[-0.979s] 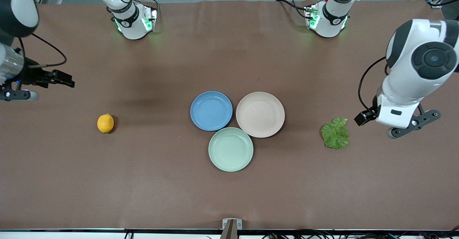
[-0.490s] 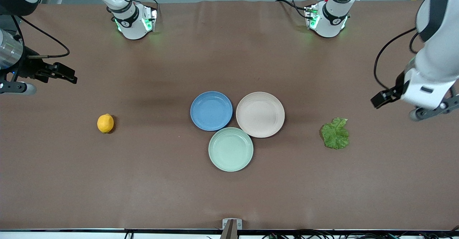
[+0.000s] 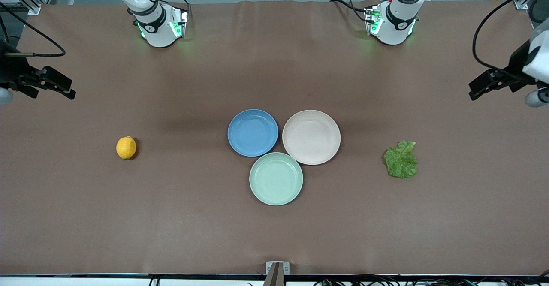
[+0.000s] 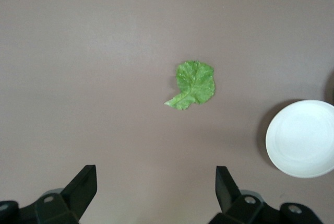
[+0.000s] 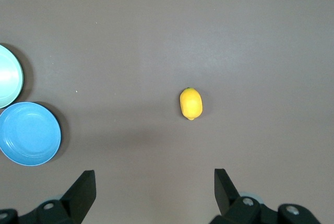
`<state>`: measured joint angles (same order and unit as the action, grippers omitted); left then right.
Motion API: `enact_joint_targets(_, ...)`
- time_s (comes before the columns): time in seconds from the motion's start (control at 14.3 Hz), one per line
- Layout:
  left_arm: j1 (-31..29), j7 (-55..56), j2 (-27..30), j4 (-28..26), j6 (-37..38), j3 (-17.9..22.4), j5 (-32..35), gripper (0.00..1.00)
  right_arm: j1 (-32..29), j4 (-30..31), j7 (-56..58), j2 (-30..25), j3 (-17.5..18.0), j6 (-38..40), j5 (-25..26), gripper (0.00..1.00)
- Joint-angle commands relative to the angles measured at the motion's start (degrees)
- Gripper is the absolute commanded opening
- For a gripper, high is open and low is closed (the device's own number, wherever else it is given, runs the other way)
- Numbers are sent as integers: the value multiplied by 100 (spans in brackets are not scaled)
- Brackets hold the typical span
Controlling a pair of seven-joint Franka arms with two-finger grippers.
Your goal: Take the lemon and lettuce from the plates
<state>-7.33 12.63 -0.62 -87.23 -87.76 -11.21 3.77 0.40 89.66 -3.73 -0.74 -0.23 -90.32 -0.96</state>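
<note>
The lemon (image 3: pixel 126 147) lies on the bare table toward the right arm's end, not on a plate; it also shows in the right wrist view (image 5: pixel 191 103). The lettuce (image 3: pixel 401 160) lies flat on the table toward the left arm's end, also off the plates (image 4: pixel 194 84). The blue plate (image 3: pixel 252 132) and the beige plate (image 3: pixel 311 136) sit side by side at the middle, both empty. My right gripper (image 5: pixel 153 172) is open and empty, high above the table short of the lemon. My left gripper (image 4: pixel 155 171) is open and empty, high above the table short of the lettuce.
A mint-green plate (image 3: pixel 276 178) touches both other plates on the side nearer the front camera, and is empty. Both arm bases (image 3: pixel 161 24) (image 3: pixel 392 22) stand along the table's back edge. Both hands are at the front view's side edges, partly cut off.
Both arms have risen and drawn outward toward their ends of the table. The left hand has moved away from the lettuce. Lemon, lettuce and plates have not moved.
</note>
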Motion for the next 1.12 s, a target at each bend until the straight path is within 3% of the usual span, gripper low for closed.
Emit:
enact_joint_targets(0.0,22,-314,342,-259,92,128,-158,100,-22,-230,-13,110,-4,85,70,100)
enact_joint_targets(0.56,65,-534,905,-918,75,119,-360,100,-66,-538,-31,118,-21,59,35,100)
enact_joint_targets(1.05,233,-542,888,-875,66,92,-508,100,-58,-538,-66,118,-21,32,0,100)
